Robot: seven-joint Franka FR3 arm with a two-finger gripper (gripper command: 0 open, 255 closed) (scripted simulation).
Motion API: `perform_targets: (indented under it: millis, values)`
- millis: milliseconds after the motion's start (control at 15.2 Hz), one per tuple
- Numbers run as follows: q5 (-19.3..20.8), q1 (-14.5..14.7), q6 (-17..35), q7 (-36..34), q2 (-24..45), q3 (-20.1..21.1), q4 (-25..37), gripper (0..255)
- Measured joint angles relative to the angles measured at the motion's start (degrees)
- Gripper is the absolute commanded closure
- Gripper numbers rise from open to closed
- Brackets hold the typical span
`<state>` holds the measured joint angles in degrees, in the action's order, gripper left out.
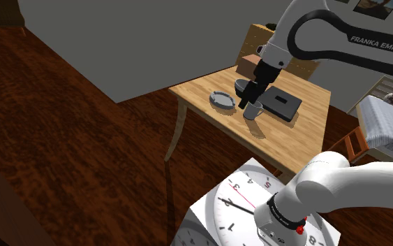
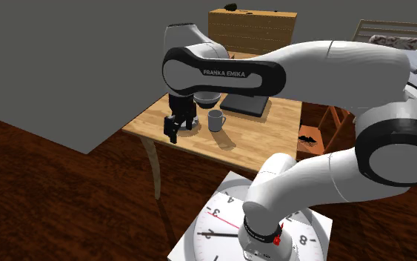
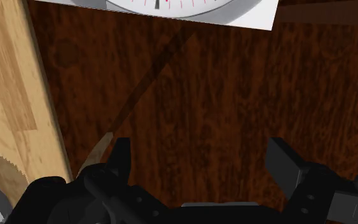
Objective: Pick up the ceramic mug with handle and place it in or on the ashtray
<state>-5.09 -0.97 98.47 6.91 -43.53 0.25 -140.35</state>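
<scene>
In the shoulder view my black two-finger pincer point(image 1: 246, 103) hangs above the light wooden table point(image 1: 299, 136). There it shows between the round grey ashtray point(image 1: 221, 100) and the pale grey handled mug point(image 1: 253, 110), which stands upright on the tabletop just beside the ashtray. The second exterior view puts my fingertips out by the table's near edge, the mug apart from them toward that view's right. In the wrist view my fingers point(image 3: 120, 156) stand wide with nothing between them but dark wooden floor point(image 3: 209, 95) — the table edge lies off to one side. I judge this is the reach for the mug, grasp not yet made; next I must shift over its rim, lower, and close.
</scene>
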Motion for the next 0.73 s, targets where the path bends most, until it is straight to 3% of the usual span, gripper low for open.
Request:
perform_targets:
  millis: [198, 726]
  values:
    - [0.86, -0.63, 0.89, 1.47, 0.87, -1.32, -0.20, 0]
    - [5.69, -4.35, 7.21, 10.93, 8.80, -9.79, 0.52, 0]
